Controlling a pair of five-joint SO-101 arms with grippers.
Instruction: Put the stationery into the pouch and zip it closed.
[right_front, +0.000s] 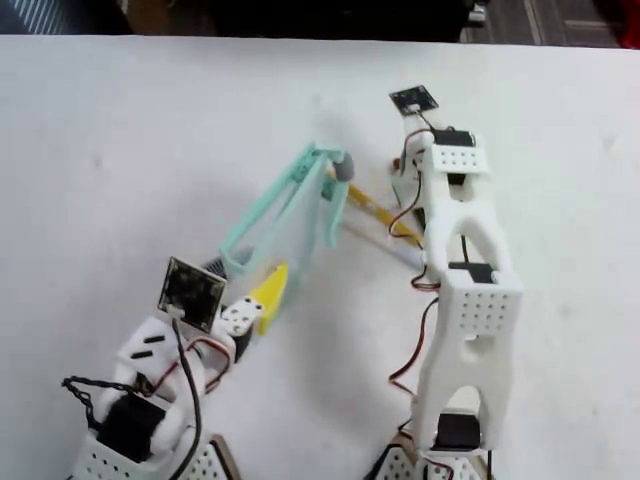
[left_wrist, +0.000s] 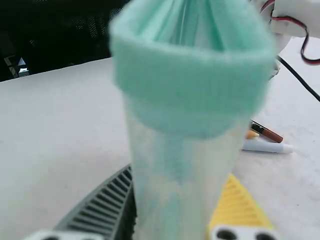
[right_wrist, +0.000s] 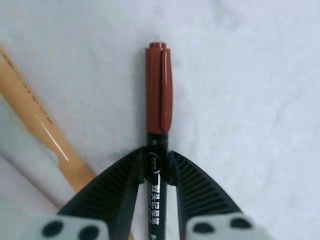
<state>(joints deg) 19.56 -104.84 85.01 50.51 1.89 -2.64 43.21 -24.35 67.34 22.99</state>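
Left gripper (left_wrist: 170, 212) is clamped on one end of the see-through plastic pouch with the mint-green fabric trim (right_front: 285, 220), the grey ribbed jaw on one side and the yellow one on the other. The pouch stretches away from it across the white table (right_front: 120, 150) toward the right arm.

Right gripper (right_wrist: 157, 160) is closed on the slim black marker pen with the dark red-brown cap (right_wrist: 159, 90). Both black ribbed jaws press on the barrel just behind the cap, and the cap sticks out past the fingertips. The pen is low over the table, but I honestly can't tell if it's touching.

A yellow-orange plastic pen (right_wrist: 45, 130) lies at an angle just beside it. There's also a white plastic pen (left_wrist: 265, 146) lying flat on the table near the pouch.
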